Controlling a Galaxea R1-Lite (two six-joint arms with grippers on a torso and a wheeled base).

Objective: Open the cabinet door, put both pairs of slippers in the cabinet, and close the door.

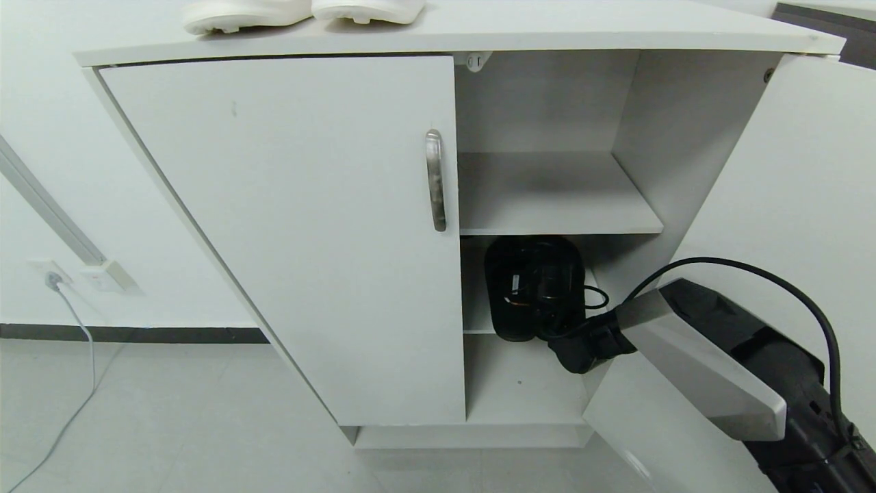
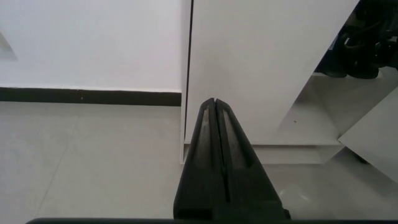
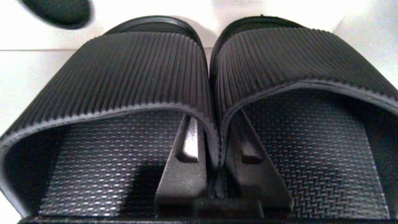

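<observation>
- My left gripper hangs low over the floor in front of the shut left door, its 2 fingers pressed together on nothing.
- My right gripper reaches past the open right door, 1 finger inside each shoe, clamped on the 2 touching inner walls of the black slippers.
- That pair is in the middle compartment of the cabinet. It appears to rest on the shelf there, though I cannot be sure.
- The white slippers lie on the cabinet top, not yet stowed.
- Risk: my fingers sit under the straps, so pulling straight back could drag the pair off the shelf edge.
- Risk: if the soles hang above the shelf, letting go could tip them.
</observation>
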